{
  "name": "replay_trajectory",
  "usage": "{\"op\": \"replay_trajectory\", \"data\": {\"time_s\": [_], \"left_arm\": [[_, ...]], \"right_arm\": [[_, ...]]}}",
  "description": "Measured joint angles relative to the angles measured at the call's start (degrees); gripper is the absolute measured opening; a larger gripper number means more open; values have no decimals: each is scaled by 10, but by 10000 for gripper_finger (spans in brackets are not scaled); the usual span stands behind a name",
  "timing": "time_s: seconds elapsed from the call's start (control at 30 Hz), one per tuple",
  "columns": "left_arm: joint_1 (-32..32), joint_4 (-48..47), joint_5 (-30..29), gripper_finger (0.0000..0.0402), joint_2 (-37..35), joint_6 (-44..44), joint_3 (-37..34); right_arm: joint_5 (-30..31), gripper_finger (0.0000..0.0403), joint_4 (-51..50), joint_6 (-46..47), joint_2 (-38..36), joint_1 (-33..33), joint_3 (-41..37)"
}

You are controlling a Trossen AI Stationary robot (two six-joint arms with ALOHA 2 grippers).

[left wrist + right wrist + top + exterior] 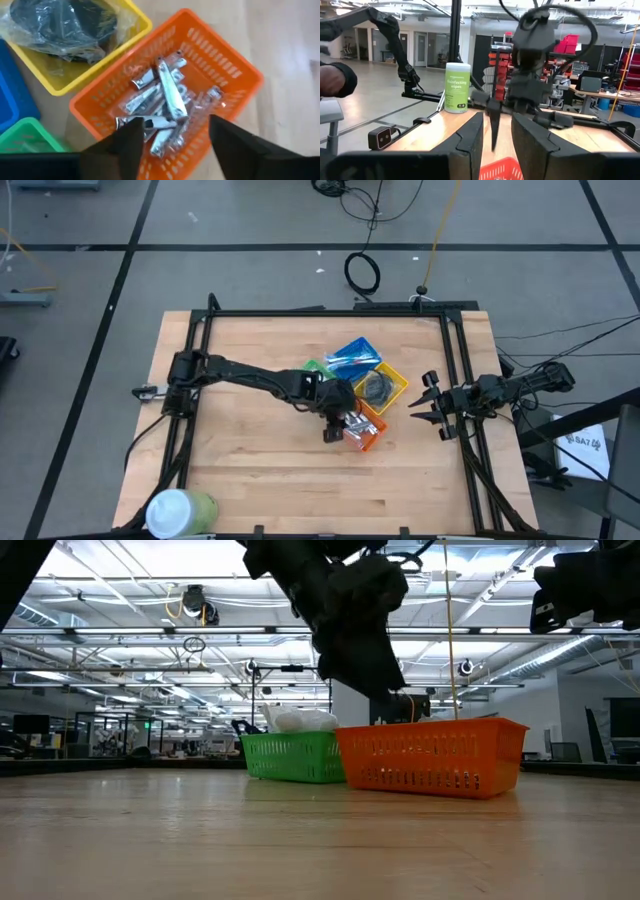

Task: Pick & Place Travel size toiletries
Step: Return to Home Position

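**Orange bin loaded, left hand released above it**

Silver metal nail clippers (167, 107) were seen heaped in the orange slotted plastic bin (235, 75), several of them in clear wrappers. The left hand (175, 122) was held directly over that heap. Its two dark fingers (127, 147) were spread apart with nothing between them. With an empty, released hand over a well-filled bin, only the withdrawal to the rest pose was judged to be left. A lift clear of the rim would be wanted before any sideways travel, since a low finger could catch the wall and drag the light bin.

The layout was explained by sorting by kind. Dark grey round wads (60, 25) in crinkled clear film were kept in the yellow plastic bin (135, 22). White lumpy packets (300, 720) were piled above the rim of the green plastic bin (293, 758). Thin blue-and-white sticks (350, 358), hard to make out, were laid in the blue plastic bin (10, 100). The four bins were set close together at the middle of the wooden bench (250, 480), within the left arm's reach.

The right hand (432, 406) was parked at the bench's right edge, well apart from the bins. Its fingers (470, 135) were parted and empty, so the working arm's path was left free. A large green-and-white cylinder (180, 510) was stood upright at a corner on the left arm's side, far from the cluster and out of the way.
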Motion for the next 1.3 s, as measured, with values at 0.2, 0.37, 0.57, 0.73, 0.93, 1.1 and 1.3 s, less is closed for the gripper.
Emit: {"op": "replay_trajectory", "data": {"time_s": [0.2, 0.37, 0.57, 0.73, 0.93, 1.1, 1.3], "left_arm": [[12, -87, 33, 296, -88, 23, -4], [-7, -82, -11, 336, -234, 62, -62], [-47, -8, -167, 360, -462, 48, -251], [-60, 55, -267, 367, -664, -46, -435], [-102, 176, -205, 362, -838, -30, -621], [-128, 227, -206, 361, -934, -9, -717], [-145, 268, -210, 361, -991, 18, -792]], "right_arm": [[0, 91, 0, 0, 0, 0, 0], [0, 91, 0, 0, 0, 0, 0], [0, 91, 1, 0, 0, 0, 0], [0, 91, 0, 0, 0, 0, 0], [0, 91, 0, 0, 0, 0, 0], [0, 91, 0, 0, 0, 0, 0], [0, 91, 0, 0, 0, 0, 0]]}}
